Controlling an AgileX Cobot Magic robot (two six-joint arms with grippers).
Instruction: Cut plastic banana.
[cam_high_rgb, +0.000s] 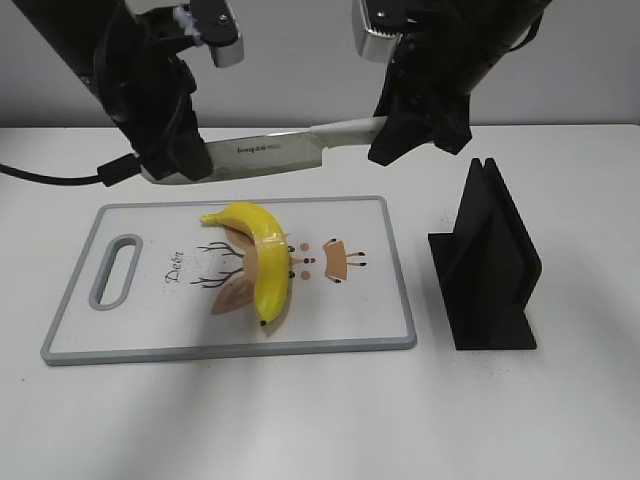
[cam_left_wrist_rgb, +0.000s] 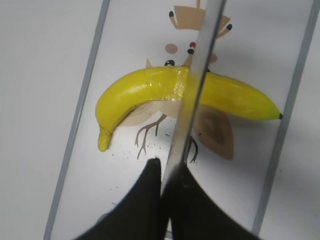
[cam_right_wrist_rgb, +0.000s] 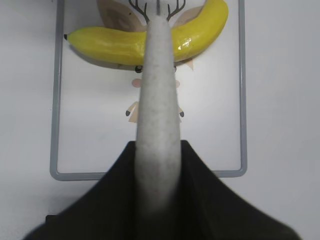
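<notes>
At the 9 o'clock side of the exterior view, the left tool (cam_high_rgb: 185, 160) is clamped on the blade end of a knife (cam_high_rgb: 262, 150); its wrist view shows the two black fingers (cam_left_wrist_rgb: 142, 200) pressed against the blade from either side. The knife hangs level in the air above the far edge of the cutting board (cam_high_rgb: 150, 320), clear of everything below. The board lies flat on the white tabletop (cam_high_rgb: 300, 420), handle slot at 9 o'clock. On its printed deer lies the plastic banana (cam_high_rgb: 262, 262), whole, curved, stem toward 11 o'clock and tip toward 6 o'clock. At 1 o'clock the right tool (cam_high_rgb: 415, 130) grips the knife's white handle (cam_right_wrist_rgb: 157, 115), fingers closed around it. At 3 o'clock of the board, apart from it, stands a black knife stand (cam_high_rgb: 485, 265).
</notes>
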